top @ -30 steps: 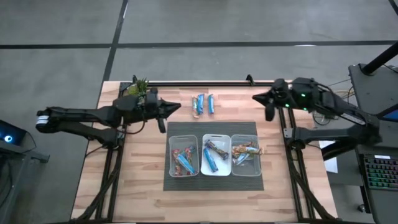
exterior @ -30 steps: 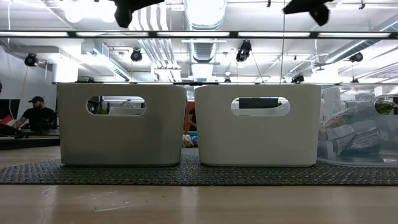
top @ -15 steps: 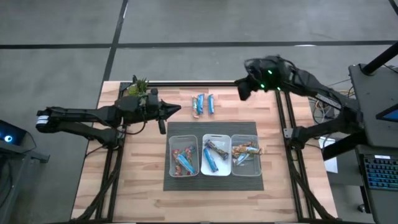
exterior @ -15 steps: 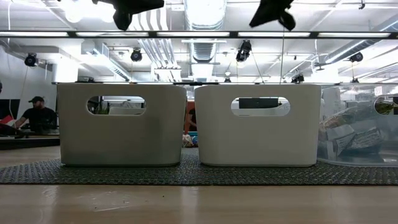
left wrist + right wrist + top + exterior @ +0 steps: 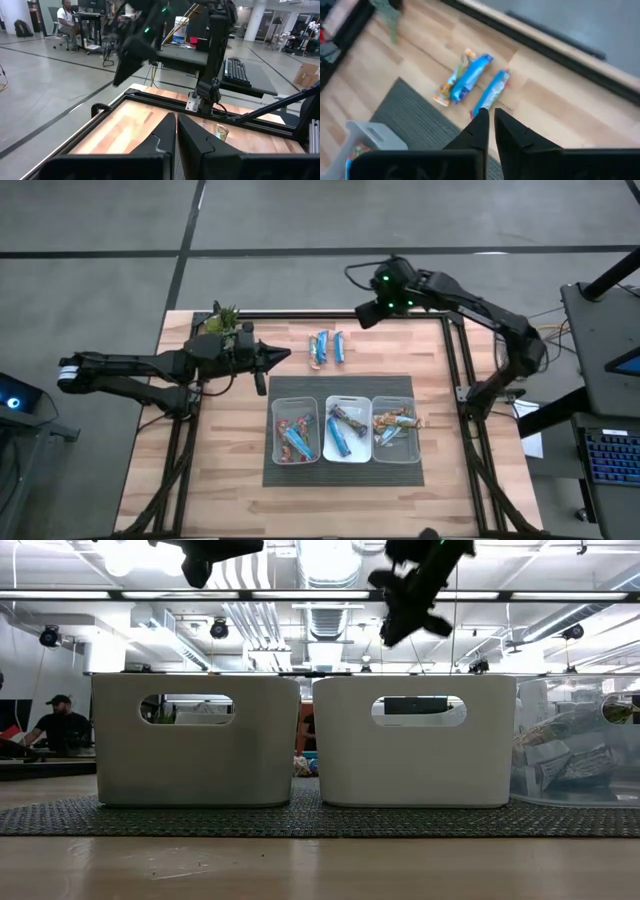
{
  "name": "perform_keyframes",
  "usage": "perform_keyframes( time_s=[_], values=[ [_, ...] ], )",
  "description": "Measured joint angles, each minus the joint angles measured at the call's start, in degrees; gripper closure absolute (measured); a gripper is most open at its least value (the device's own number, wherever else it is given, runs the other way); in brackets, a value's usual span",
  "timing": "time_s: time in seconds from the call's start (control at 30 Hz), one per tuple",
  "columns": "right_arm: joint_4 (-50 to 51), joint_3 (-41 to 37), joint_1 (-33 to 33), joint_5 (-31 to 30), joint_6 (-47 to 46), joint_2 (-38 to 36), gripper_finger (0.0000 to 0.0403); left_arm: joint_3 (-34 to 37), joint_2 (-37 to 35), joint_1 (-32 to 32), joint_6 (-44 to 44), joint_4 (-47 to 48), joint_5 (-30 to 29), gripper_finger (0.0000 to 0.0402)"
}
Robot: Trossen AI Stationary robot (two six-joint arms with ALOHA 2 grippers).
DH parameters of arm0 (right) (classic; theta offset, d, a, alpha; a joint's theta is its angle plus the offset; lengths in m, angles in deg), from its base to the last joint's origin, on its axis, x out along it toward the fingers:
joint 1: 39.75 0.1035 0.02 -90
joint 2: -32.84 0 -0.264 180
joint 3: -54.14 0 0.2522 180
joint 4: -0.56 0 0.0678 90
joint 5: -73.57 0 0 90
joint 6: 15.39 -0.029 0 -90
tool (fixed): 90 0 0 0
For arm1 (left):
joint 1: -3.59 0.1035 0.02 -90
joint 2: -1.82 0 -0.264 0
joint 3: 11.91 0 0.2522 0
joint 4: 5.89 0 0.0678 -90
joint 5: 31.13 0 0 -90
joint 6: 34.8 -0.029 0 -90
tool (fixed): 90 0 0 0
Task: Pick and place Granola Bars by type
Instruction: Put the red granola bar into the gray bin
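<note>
Right arm swings in over the loose bars at the table's far edge

Within the last second the right end effector (image 5: 366, 313) has travelled from the right side of the table (image 5: 230, 470) to hang above its far edge, fingers pressed together, empty, aimed down at the unsorted Granola Bars (image 5: 472, 81): two blue ones and an orange-tinted one lying just beyond the mat (image 5: 275, 475). The left end effector (image 5: 268, 357) has not moved, waiting near the plant (image 5: 222, 317) with its fingers closed on nothing. The three bins (image 5: 344, 429) already hold sorted bars, so this looks like the approach for one of the last picks; the fingers must spread first.
</note>
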Motion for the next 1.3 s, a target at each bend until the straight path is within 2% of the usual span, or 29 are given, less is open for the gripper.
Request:
perform_keyframes(
  time_s=[0.2,0.4,0.6,0.97,1.3],
  values=[
    [-1.2,1.15,-0.94,1.26,-1.86,6.26,0.0314,0.0,0.0,0.0,0.01,0.0,0.0,0.0401],
    [-0.59,6.26,-1.16,1.49,-4.18,12.46,0.0242,0.0,0.0,0.0,0.22,0.0,0.0,0.0401],
    [-0.87,12.97,-0.86,1.68,-0.13,17.07,0.0191,0.03,0.0,0.0,1.59,-0.01,0.02,0.0401],
    [-1.43,22.52,0.8,1.68,4.89,22.34,0.0166,0.03,0.0,0.0,2.03,-0.15,0.02,0.0401],
    [-1.39,23.03,0.97,1.69,4.65,23.86,0.0169,0.05,0.0,0.0,2.01,-0.13,0.02,0.0401]
  ],
)
